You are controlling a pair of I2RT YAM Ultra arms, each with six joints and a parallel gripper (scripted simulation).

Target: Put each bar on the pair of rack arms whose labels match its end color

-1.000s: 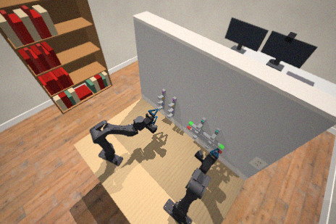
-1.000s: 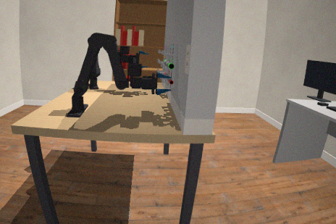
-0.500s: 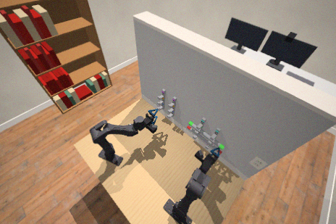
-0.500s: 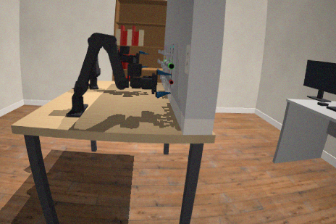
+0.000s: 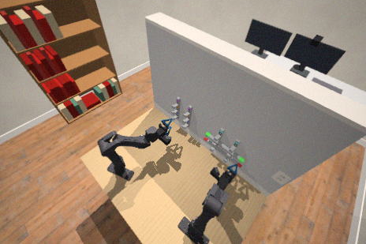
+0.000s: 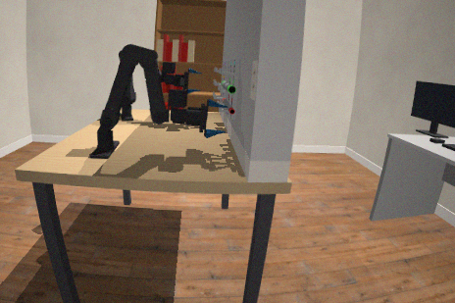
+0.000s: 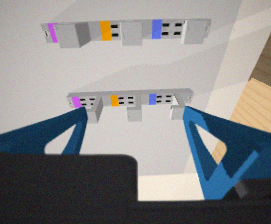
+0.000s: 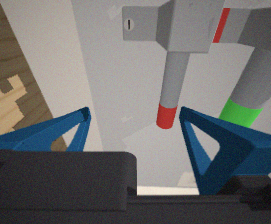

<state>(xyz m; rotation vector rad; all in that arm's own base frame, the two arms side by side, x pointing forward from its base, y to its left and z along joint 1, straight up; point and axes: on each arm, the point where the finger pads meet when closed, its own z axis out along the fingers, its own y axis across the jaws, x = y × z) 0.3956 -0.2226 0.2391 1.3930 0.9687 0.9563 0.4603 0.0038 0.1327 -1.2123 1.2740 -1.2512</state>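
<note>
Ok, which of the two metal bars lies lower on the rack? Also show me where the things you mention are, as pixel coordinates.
The red-ended bar (image 5: 206,139) (image 6: 231,111) (image 8: 172,87): it is the thinner one, below the thicker green-ended bar (image 5: 240,159) (image 6: 231,89) (image 8: 242,112).
</note>
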